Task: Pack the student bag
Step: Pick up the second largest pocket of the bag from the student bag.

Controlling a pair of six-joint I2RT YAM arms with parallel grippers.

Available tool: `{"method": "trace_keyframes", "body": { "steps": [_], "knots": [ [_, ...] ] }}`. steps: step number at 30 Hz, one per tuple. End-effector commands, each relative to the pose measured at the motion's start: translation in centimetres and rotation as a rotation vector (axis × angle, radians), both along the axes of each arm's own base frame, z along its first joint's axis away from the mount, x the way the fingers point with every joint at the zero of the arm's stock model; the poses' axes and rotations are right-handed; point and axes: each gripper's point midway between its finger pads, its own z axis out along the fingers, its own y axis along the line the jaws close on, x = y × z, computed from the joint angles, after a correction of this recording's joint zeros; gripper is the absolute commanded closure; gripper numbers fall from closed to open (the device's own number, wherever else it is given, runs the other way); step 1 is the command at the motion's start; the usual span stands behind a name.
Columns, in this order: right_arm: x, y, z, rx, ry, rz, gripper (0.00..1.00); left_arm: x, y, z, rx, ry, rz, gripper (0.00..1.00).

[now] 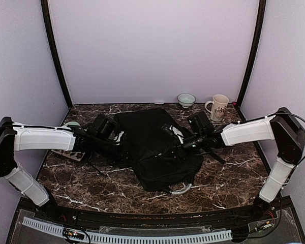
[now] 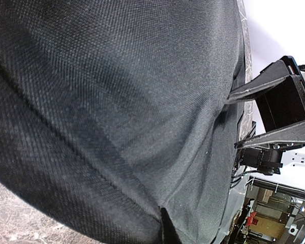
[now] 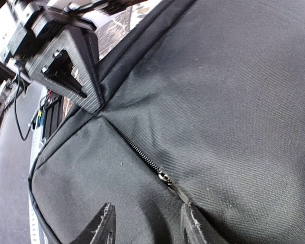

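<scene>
Marble table (image 1: 229,183), one student bag (image 1: 147,137), one bowl (image 1: 186,99), one mug (image 1: 217,107), left hand (image 1: 121,147) clamping it, right hand (image 3: 146,216) spread.

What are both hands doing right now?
Left hand: closed, pinching the bag fabric.
Right hand: open, holding nothing, fingertips either side of the zipper pull.

A lab booth, it was: plain lilac walls (image 1: 152,51), black corner posts (image 1: 55,56), marbled counter (image 1: 234,178), slotted cable duct (image 1: 127,236) up front.

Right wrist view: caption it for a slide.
Right pincer, jaws apart, at the zipper pull of the student bag.
</scene>
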Motion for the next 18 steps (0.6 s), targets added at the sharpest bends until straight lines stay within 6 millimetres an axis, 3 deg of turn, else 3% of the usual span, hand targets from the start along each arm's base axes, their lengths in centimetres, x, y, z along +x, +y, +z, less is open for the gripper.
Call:
{"method": "trace_keyframes", "body": {
  "steps": [1,13,18],
  "knots": [
    [1.6,-0.1,0.7,0.032,-0.025,-0.076,0.54,1.0,-2.1,3.7,-0.104,-0.099,-0.065,1.0],
    [3.5,-2.3,0.2,0.019,0.114,-0.195,0.45,0.8,-2.2,3.4,-0.104,-0.089,-0.072,1.0],
    [3.9,-1.5,-0.3,0.011,0.21,-0.193,0.41,0.9,-2.4,3.5,-0.105,-0.095,-0.084,1.0]
  ]
}}
